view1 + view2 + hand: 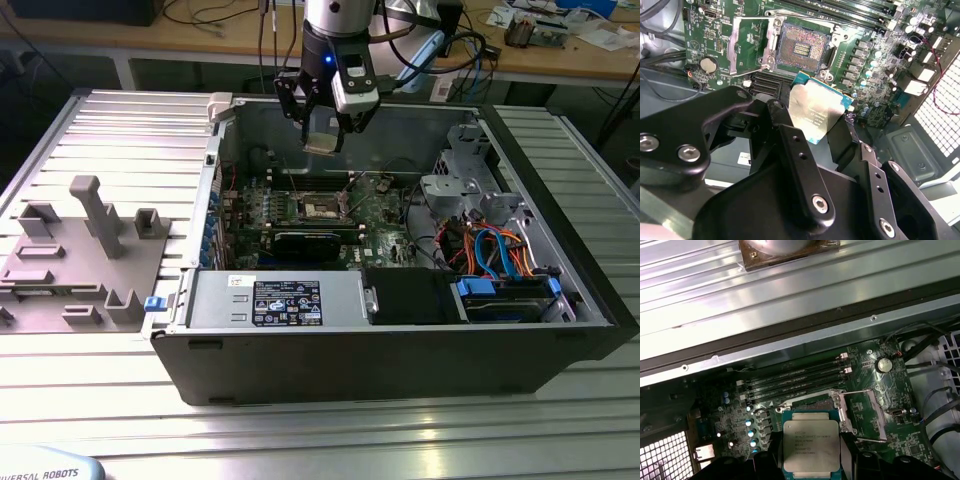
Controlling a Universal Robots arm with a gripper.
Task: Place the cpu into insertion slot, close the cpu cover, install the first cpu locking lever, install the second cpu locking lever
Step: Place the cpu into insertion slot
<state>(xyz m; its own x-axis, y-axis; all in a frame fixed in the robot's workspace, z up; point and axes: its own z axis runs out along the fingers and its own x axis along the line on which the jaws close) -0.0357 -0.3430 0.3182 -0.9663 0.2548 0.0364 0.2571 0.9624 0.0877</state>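
Note:
My gripper [322,136] hangs above the open computer case, shut on the cpu [321,144], a flat square chip with a silvery top. In both wrist views the black fingers [781,125] clamp the cpu [816,109] by two opposite edges; the cpu [811,447] hovers apart from the board. Below it lies the insertion slot [801,47], its tan contact field bare, also visible on the green board [322,207]. The cpu cover [747,42] is flipped open beside the slot, and thin wire levers [860,391] stand loose along the socket's sides.
Memory slots [795,377] run next to the socket. A black graphics card [300,240] lies in front of it, then the power supply [280,300]. A drive cage with blue cables [500,275] fills the exterior view's right. A grey fixture block [75,250] sits outside the case on the exterior view's left.

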